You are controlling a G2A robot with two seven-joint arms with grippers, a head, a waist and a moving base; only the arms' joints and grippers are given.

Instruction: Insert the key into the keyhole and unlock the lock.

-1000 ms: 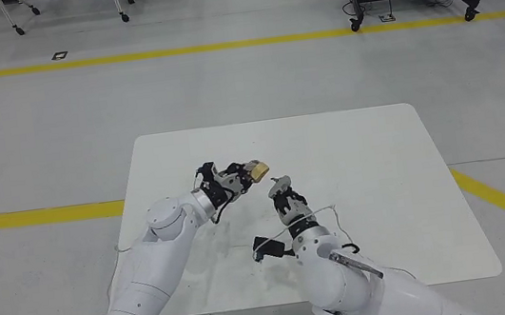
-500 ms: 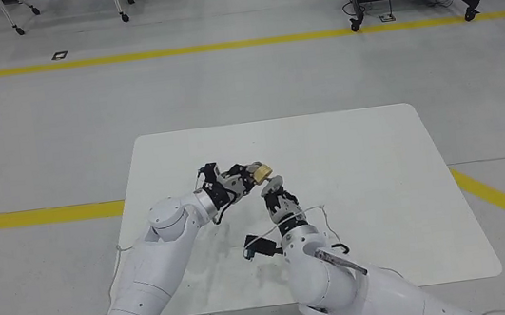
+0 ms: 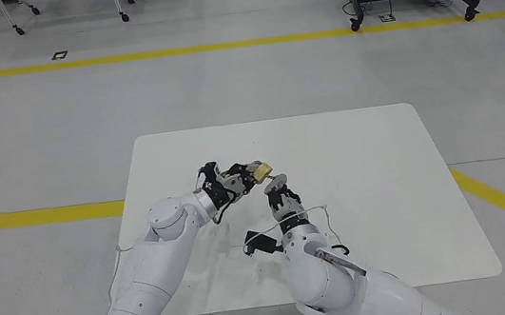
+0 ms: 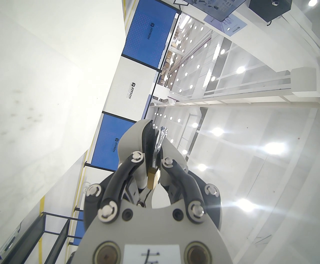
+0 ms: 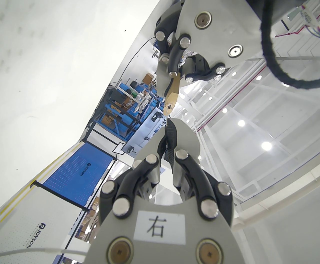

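The lock (image 3: 260,170) is held up over the table (image 3: 379,170), clenched between the fingers of the left gripper (image 3: 239,177), with its brass body sticking out past them. The key (image 5: 165,117) meets the lock's keyhole end tip first; how far it has entered cannot be told. The right gripper (image 5: 167,130) is closed tight on the key, just beside the lock and facing the left gripper.

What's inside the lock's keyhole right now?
The key reaches the keyhole of the lock; how deep its tip sits is covered. The right gripper pinches it.
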